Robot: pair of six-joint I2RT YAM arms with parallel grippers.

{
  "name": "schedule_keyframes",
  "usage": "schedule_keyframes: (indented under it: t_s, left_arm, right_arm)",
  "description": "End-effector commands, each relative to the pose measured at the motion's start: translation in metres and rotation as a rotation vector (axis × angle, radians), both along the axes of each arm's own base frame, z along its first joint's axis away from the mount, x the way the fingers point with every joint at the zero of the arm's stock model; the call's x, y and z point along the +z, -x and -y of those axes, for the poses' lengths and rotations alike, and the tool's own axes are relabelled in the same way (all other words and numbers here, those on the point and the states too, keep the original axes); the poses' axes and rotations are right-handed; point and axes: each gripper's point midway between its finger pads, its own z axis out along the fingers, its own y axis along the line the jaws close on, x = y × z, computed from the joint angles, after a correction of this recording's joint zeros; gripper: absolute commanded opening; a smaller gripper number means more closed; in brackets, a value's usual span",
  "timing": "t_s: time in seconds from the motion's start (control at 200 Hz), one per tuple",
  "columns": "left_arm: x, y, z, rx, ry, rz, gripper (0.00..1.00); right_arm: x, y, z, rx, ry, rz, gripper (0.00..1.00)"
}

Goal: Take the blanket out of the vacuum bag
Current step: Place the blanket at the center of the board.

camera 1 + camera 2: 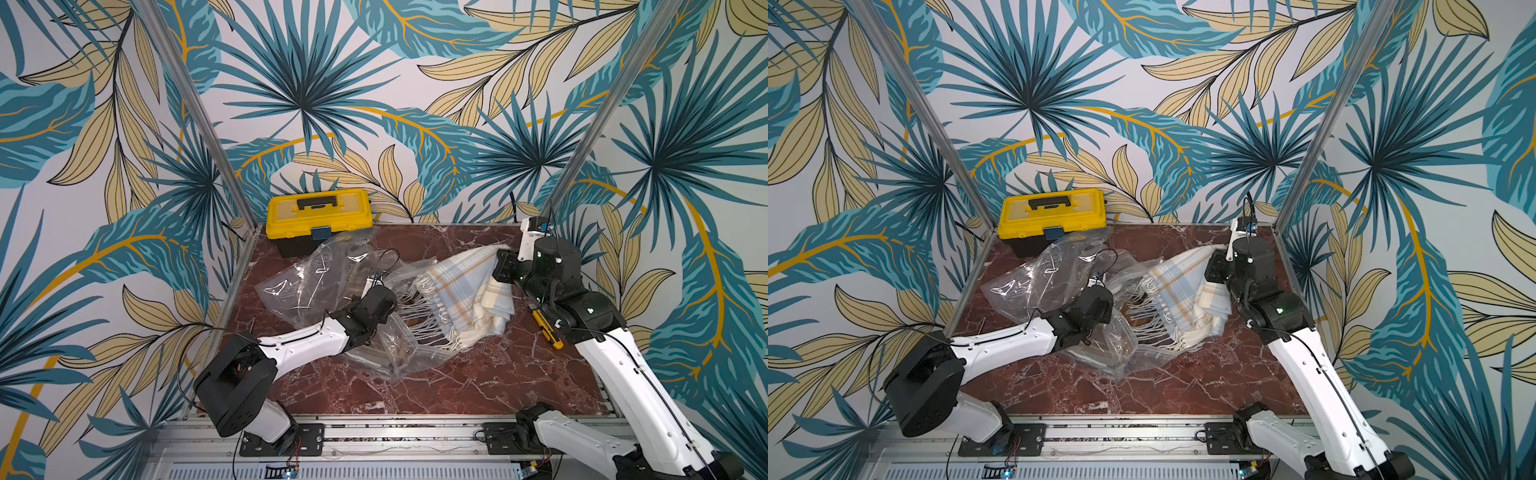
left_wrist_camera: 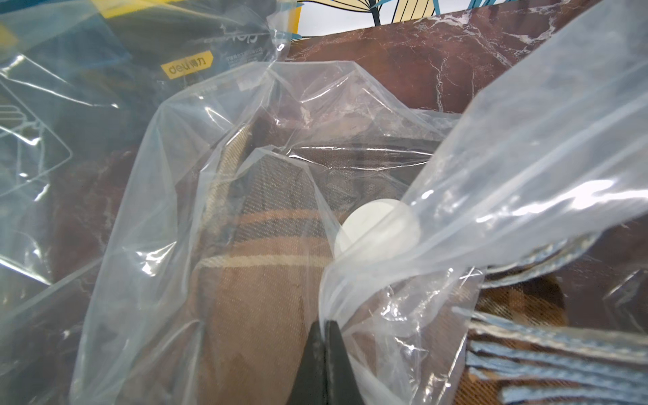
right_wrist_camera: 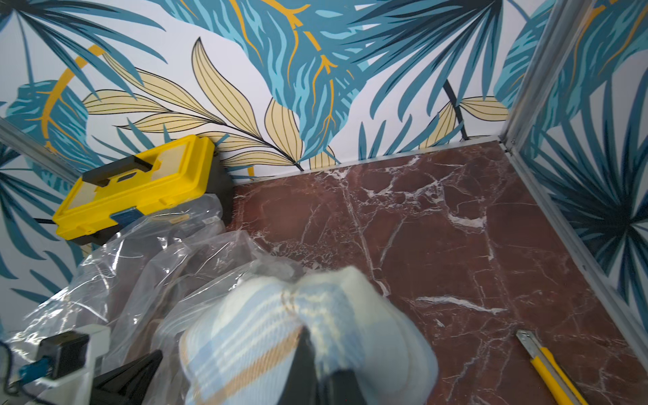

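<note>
Gripping blanket [image 1: 465,291] and vacuum bag [image 1: 316,282], one arm each.
The right gripper [image 3: 315,336] is clenched on the blanket's raised corner at 2 o'clock on the table [image 1: 415,390]. The left gripper [image 2: 324,322] pinches bag plastic beside the white valve [image 2: 377,228]. The bag sprawls toward 10 o'clock, the blanket's fringed end touching its plastic.

1. The vacuum bag [image 1: 303,286] is clear plastic, glossy and crinkled; its round valve [image 2: 377,228] is matt white plastic.
2. The blanket [image 1: 465,291] is soft woven cloth, matt, with a corded fringe.
3. The counter [image 1: 478,374] looks like smooth, white-veined red-brown marble.
4. The toolbox [image 1: 318,212] is smooth yellow plastic.
</note>
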Motion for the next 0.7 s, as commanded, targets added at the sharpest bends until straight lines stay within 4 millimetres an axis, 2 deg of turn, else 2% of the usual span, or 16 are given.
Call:
schedule_keyframes:
  t_s: [0.0,0.285,0.401,0.436,0.591,0.696]
  left_arm:
    - [-0.014,0.014,-0.026,0.049,-0.072,-0.052,0.0]
    - [-0.016,0.024,-0.042,0.077,-0.109,-0.068,0.0]
    - [-0.015,0.025,-0.043,0.079,-0.109,-0.068,0.0]
    - [-0.013,0.025,-0.043,0.081,-0.106,-0.065,0.0]
    - [-0.011,0.028,-0.049,0.088,-0.131,-0.076,0.0]
    - [-0.007,0.03,-0.053,0.098,-0.141,-0.069,0.0]
  right_arm:
    - [0.004,-0.013,0.023,-0.08,0.06,0.056,0.0]
    - [-0.034,-0.048,0.06,-0.14,0.084,0.022,0.0]
    - [-0.054,-0.067,0.075,-0.154,0.095,0.014,0.0]
    - [-0.053,-0.077,0.079,-0.165,0.094,0.039,0.0]
    - [-0.085,-0.102,0.113,-0.224,0.099,-0.014,0.0]
    - [-0.106,-0.108,0.136,-0.263,0.104,-0.06,0.0]
